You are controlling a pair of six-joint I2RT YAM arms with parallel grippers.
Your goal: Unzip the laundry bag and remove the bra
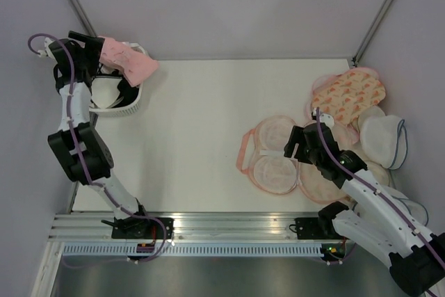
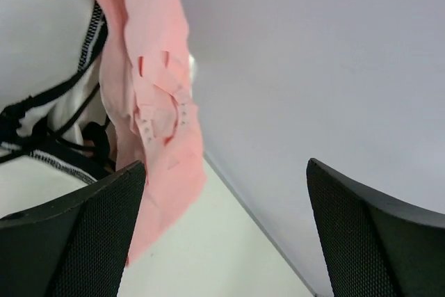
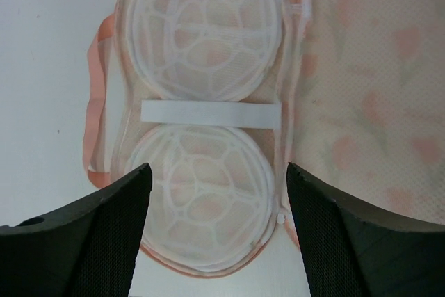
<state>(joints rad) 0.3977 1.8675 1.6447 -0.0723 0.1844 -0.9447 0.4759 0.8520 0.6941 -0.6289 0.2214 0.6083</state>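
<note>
The laundry bag (image 1: 272, 156) lies unzipped and spread flat at centre right, its two round lobes with white plastic cages facing up. In the right wrist view the lobes (image 3: 205, 102) sit beside its printed peach half (image 3: 368, 102). My right gripper (image 1: 295, 145) hovers open well above the bag. The pink bra (image 1: 128, 60) is draped over a white basket at the far left. It hangs at the left in the left wrist view (image 2: 153, 102). My left gripper (image 1: 83, 38) is open and empty beside it (image 2: 226, 241).
The white basket (image 1: 128, 108) holds black-and-white garments (image 2: 42, 123) with black straps. A second printed peach pouch (image 1: 351, 95) and white domed pouches with blue trim (image 1: 382, 140) are piled at the right edge. The back wall is close behind the left gripper.
</note>
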